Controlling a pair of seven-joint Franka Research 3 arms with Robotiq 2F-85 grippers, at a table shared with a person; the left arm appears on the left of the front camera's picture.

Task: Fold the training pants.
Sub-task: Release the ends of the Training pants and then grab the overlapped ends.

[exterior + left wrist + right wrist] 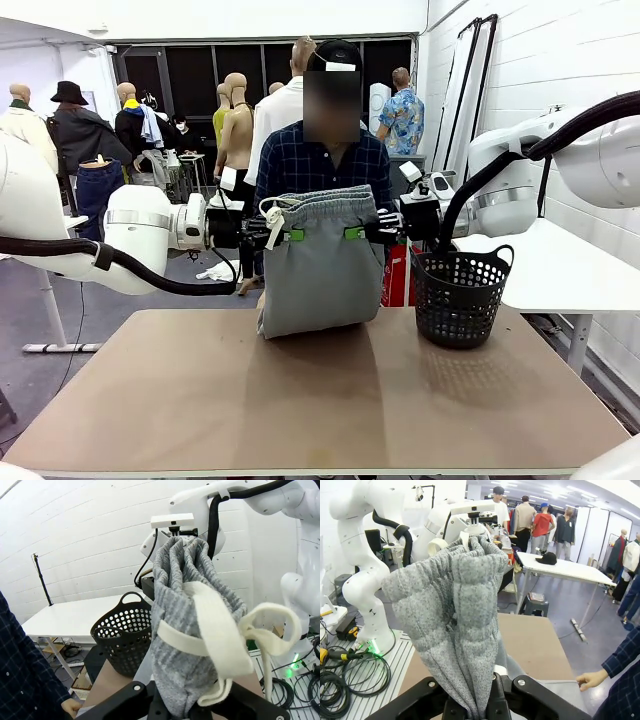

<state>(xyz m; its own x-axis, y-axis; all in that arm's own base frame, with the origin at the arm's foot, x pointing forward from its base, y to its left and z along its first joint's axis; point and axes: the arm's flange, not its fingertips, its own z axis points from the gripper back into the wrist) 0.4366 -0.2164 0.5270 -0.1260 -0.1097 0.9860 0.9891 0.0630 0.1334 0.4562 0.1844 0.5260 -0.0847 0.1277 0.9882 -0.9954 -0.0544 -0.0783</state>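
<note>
Open tabletop across the whole near half of the table (pixel 300 410), bare along the left side too. Far right part taken by a black perforated basket (pixel 460 295), just beside the right edge of the cloth but apart from it. Beyond the far edge, close behind the cloth, a person (pixel 322 165) in a dark checked shirt, with one hand (pixel 590 679) low by the table's rim in the right wrist view.

Over the far middle, the training pants (pixel 320 270): light grey, held up by the waistband, stretched level between the two grippers. Hanging as a doubled bundle, lower end down on the tabletop near the far edge. White drawstring (pixel 225 635) looped and dangling at the left end of the waistband.

Left gripper (pixel 291 235): level, reaching from the left side, well above the tabletop. Jaws pinched narrow on the left end of the waistband, green pads pressed into the grey jersey. In the left wrist view, gathered ribbing bunched between the fingers, drawstring draped across it.

Right gripper (pixel 357 233): level, reaching from the right side at the same height. Jaws likewise squeezed nearly together, on the right end of the waistband. In the right wrist view, thick folds of jersey rising straight out of the clamp.
</note>
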